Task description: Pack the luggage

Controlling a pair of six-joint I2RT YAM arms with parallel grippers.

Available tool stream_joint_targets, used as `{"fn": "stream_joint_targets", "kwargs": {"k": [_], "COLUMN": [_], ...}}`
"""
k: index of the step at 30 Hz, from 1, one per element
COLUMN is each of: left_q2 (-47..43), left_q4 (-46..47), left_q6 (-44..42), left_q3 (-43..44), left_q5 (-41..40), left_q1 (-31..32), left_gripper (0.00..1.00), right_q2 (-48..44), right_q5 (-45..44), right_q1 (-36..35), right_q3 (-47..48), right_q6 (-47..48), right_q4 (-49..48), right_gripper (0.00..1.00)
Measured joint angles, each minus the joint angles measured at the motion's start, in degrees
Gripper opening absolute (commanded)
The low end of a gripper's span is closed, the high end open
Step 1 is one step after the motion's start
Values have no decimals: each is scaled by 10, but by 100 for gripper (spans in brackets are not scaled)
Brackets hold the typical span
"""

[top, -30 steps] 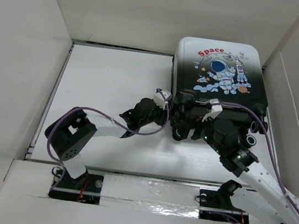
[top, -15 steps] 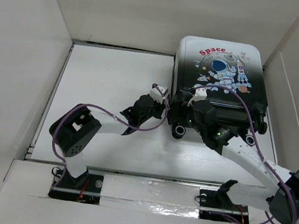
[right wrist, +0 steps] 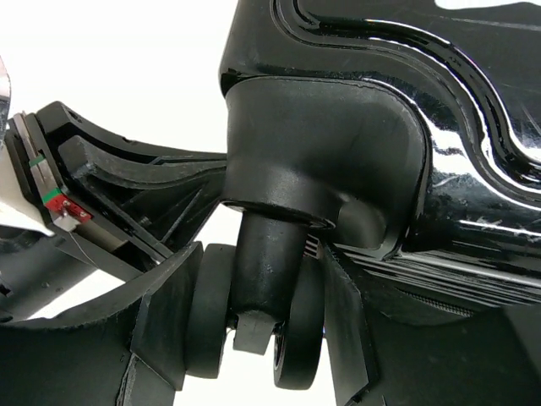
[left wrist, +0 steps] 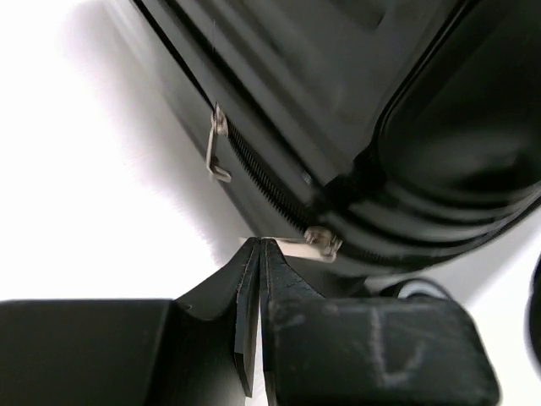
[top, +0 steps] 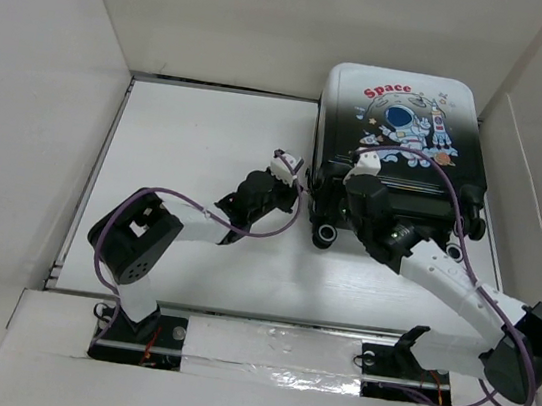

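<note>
The luggage (top: 401, 120) lies flat and closed at the back right, astronaut print up and wheels toward me. My left gripper (top: 299, 189) is at its near left corner. In the left wrist view the left gripper (left wrist: 261, 243) is shut on a metal zipper pull (left wrist: 297, 247) of the black side zipper. A second zipper pull (left wrist: 217, 154) hangs free further along. My right gripper (top: 336, 200) is at the same corner. In the right wrist view the right gripper (right wrist: 254, 326) has its fingers pressed on both sides of a black twin wheel (right wrist: 292, 334).
White walls box in the white table (top: 197, 152). A flap (top: 518, 167) stands just right of the luggage. Two more wheels (top: 325, 236) (top: 454, 251) stick out at its near end. The left arm's fingers (right wrist: 101, 186) sit close beside the right gripper.
My right arm has swung left and forward onto the luggage's near left corner. My left gripper has shifted slightly farther along that corner. The luggage has barely moved.
</note>
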State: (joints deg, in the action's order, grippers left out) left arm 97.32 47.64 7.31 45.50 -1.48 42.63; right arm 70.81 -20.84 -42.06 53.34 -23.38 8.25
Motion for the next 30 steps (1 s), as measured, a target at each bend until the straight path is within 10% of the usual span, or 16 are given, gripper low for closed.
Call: {"fn": "stream_joint_targets", "kwargs": {"k": [3,7,17,25,30], "left_q2": [-5,-20,-42,-43,-43], "left_q4": [6,5,-7,-5,-6], "left_q6": [2,5,18,42,43], "left_q3": [-21,-56,-62,-62,-54], "left_q5": [21,48,98,128,141], "left_q1": [-3,-3,69,65,65], "left_gripper": [3,33,46,52,51], "right_q2": [-26,-82,-231,-234,-214], "right_q5": [7,15,28,29,29], "right_q1": [1,1,5,5,5], "right_q3": [-22,-61,-97,-92,-80], "right_q6": [8,20,50,52,57], "right_q4": [-5,3,137,163,169], "right_gripper": [0,0,1,48,59]}}
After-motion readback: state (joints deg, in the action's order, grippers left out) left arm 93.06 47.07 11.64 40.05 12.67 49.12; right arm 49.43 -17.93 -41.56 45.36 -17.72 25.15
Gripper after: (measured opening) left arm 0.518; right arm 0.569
